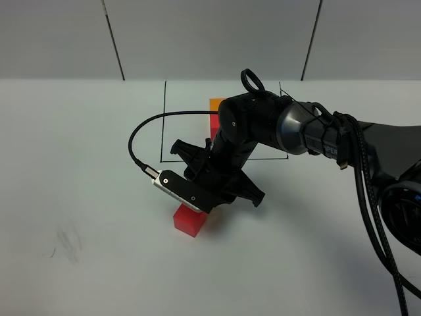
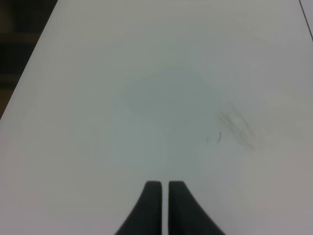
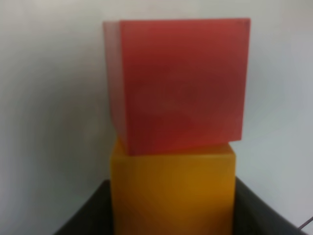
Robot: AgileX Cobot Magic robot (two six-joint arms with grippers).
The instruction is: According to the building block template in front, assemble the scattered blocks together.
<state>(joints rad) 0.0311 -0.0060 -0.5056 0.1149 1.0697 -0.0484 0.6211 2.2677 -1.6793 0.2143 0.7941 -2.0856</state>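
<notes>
Right gripper [image 3: 172, 205] half-open, clamping orange cube [image 3: 171, 171]; red cube [image 3: 181, 83] touching it, 7 o'clock of template [image 1: 216, 104]. Left gripper [image 2: 165, 196] closed, empty.

Soft even light, bright white table [image 1: 79, 197], faint shadow beside the red block [image 1: 189, 220], orange block [image 3: 171, 191] blurred close to the right wrist camera, left wrist view dimmer, hazy.
</notes>
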